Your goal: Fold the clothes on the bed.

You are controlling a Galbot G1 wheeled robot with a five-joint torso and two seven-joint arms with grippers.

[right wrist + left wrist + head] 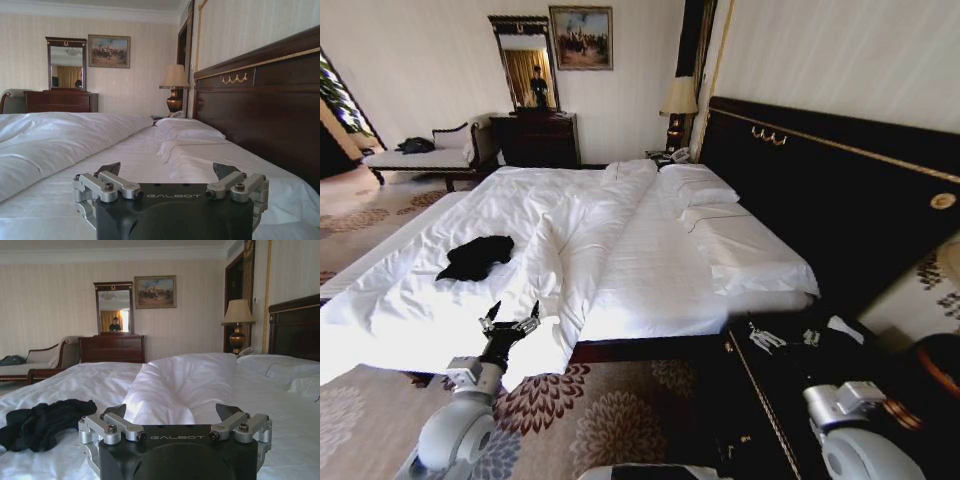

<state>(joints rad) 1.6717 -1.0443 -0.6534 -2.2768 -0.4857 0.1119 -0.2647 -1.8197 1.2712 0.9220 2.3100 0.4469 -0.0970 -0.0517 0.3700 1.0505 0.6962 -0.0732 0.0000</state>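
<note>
The clothes, one black T-shirt (475, 258), lie crumpled on the white duvet near the left front of the bed (650, 260); the lettering is hidden in the folds. My left gripper (510, 318) hovers open at the bed's near edge, a short way in front of the shirt and to its right. In the left wrist view the shirt (42, 422) lies beside the open left gripper (172, 412), apart from it. My right gripper (167, 170) is open and holds nothing, low at the bed's corner beside the headboard (260, 110). The right arm (845, 410) is at the lower right.
The duvet is bunched into a ridge (605, 235) down the middle of the bed. Pillows (695, 185) lie by the tall dark headboard (820, 190). A dark nightstand (770, 400) stands under my right arm. A chaise (420, 155), a dresser with mirror (535, 135) and a lamp (678, 100) line the far wall.
</note>
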